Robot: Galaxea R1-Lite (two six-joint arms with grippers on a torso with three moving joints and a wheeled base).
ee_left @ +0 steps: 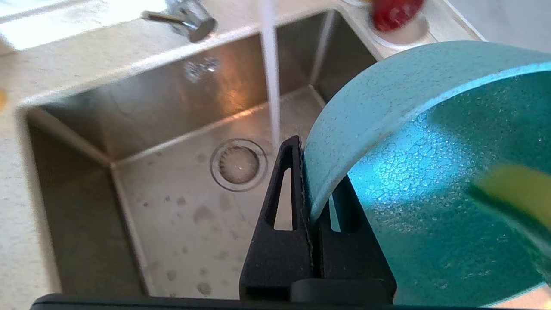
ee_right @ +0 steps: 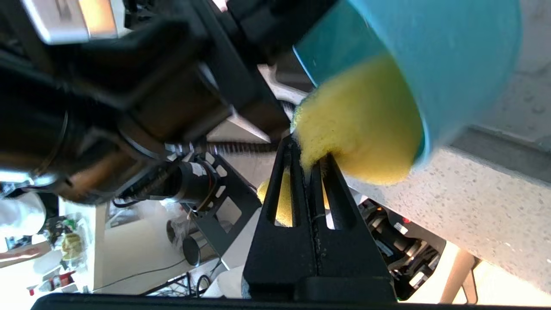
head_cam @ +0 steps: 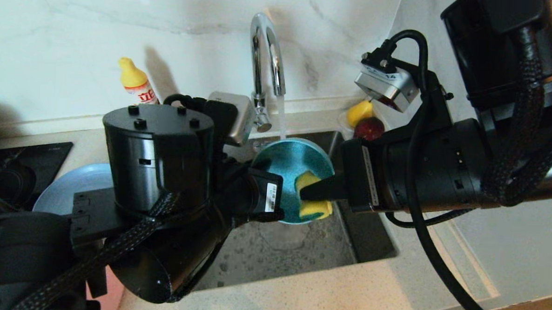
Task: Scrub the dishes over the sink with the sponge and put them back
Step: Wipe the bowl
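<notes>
Tilted on its edge over the sink point(head_cam: 271, 252), the teal bowl point(head_cam: 292, 165) has its wet inside facing my right arm. My left gripper point(head_cam: 277, 210) is shut on the bowl's left rim; in the left wrist view the fingers point(ee_left: 312, 172) pinch the rim of the bowl point(ee_left: 430, 172). My right gripper point(head_cam: 308, 192) is shut on the yellow sponge point(head_cam: 314, 196), which presses against the bowl's inside near its rim. In the right wrist view, the gripper point(ee_right: 308, 159) squeezes the sponge point(ee_right: 357, 125) against the bowl point(ee_right: 452, 56). A grey-blue plate point(head_cam: 70, 183) lies on the left counter.
Water runs from the chrome faucet point(head_cam: 264, 56) down past the bowl toward the drain point(ee_left: 238, 163). A pear point(head_cam: 359, 112) and a red fruit point(head_cam: 369, 129) sit behind the sink's right corner. A detergent bottle point(head_cam: 137, 83) stands by the wall and a black stovetop point(head_cam: 19, 171) is at far left.
</notes>
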